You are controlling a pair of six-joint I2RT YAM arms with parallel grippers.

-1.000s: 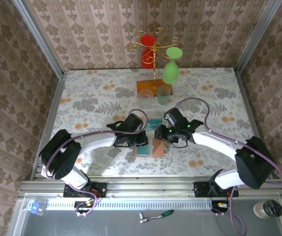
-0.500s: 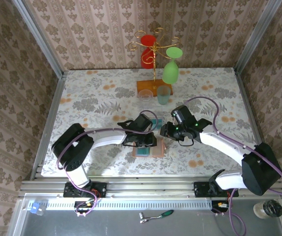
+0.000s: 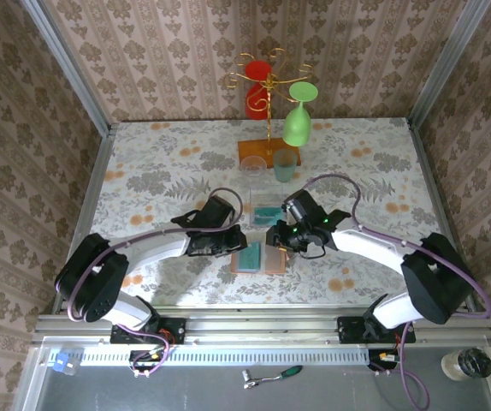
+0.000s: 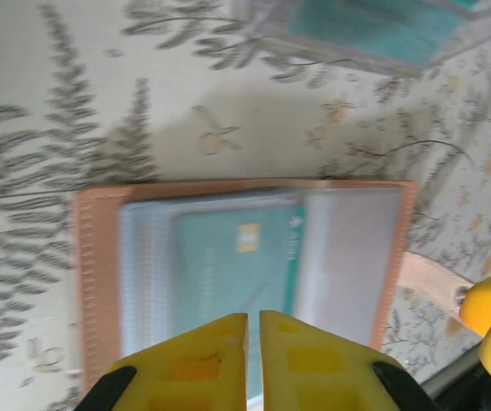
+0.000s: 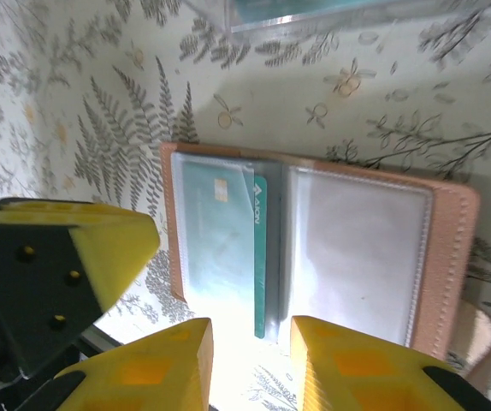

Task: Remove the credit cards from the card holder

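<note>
The table [image 3: 160, 171] is covered by a pale cloth printed with grey ferns and orange flowers, and walled on three sides by patterned paper. Near the front middle the card holder [image 3: 258, 259] lies open and flat, brown edges out and pockets facing up. Just beyond it, apart from it, sits a clear tray [image 3: 269, 208]. Further back, near the far edge, stands a rack on an orange-brown base [image 3: 258, 151]. Two tumblers stand just in front of that base, a clear one [image 3: 253, 166] on the left and a teal one [image 3: 285, 165] on the right.
</note>
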